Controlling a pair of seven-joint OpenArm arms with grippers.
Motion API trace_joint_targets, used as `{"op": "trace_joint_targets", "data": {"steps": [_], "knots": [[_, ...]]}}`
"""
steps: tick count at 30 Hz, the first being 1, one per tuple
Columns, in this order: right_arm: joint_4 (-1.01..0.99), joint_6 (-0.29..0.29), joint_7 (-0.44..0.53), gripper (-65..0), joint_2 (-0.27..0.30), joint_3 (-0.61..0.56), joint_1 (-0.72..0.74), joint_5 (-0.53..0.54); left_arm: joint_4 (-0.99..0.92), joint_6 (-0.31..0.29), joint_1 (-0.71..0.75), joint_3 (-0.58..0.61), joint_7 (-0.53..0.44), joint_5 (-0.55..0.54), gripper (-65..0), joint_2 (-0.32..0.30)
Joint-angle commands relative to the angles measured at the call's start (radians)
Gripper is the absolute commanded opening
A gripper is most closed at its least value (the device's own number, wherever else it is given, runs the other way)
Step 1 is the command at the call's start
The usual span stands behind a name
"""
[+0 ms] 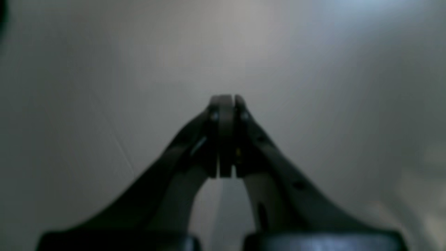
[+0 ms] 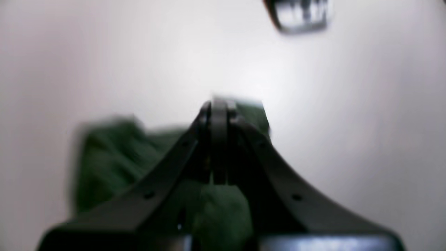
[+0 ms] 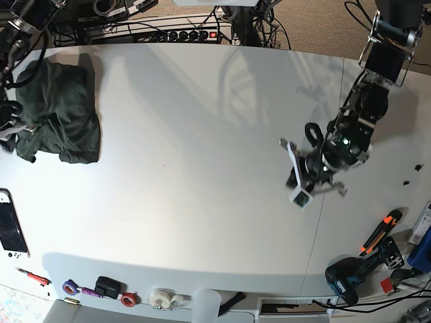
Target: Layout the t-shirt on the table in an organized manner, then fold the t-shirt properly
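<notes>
- The t-shirt [image 3: 59, 114] lies folded into a rough rectangle at the upper left of the base view, near the left edge of the table [image 3: 188, 134]; it is somewhat wrinkled but lies fairly flat; in the right wrist view the same green cloth [image 2: 115, 157] fills the lower left, blurred.
- The right gripper [image 2: 219, 104] has its jaws pressed together, clenched with nothing visible between the tips; the cloth sits behind and below it, and whether it touches the cloth cannot be told from the blur.
- The left gripper [image 1: 226, 101] is likewise clenched on nothing, over bare white tabletop; in the base view it [image 3: 301, 192] hangs right of centre, well apart from the shirt.
- A thin dark seam crosses the table on the right side of the base view.
- Along the lower edge lie rolls of tape [image 3: 161, 298] and a drill [image 3: 353, 274] at lower right; a smartphone sits at the left edge.
</notes>
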Motion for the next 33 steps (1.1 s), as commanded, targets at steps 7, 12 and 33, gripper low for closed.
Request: {"op": "trace_joint_targets", "data": {"steps": [7, 12, 33], "knots": [[0.175, 0.141, -0.075, -65.0, -0.078, 0.171, -0.033, 0.2, 0.019, -0.101, -0.058, -0.179, -0.045, -0.139, -65.0, -0.046], [0.212, 0.161, -0.145, -65.0, -0.121, 0.312, -0.127, 0.284, 0.019, -0.34, 0.006, -0.372, 0.04, -0.48, -65.0, -0.045], [0.211, 0.22, -0.542, -65.0, -0.383, 0.599, -0.503, 0.938, 0.372, -0.513, 0.601, -0.415, 0.297, -0.913, -65.0, 0.071]]}}
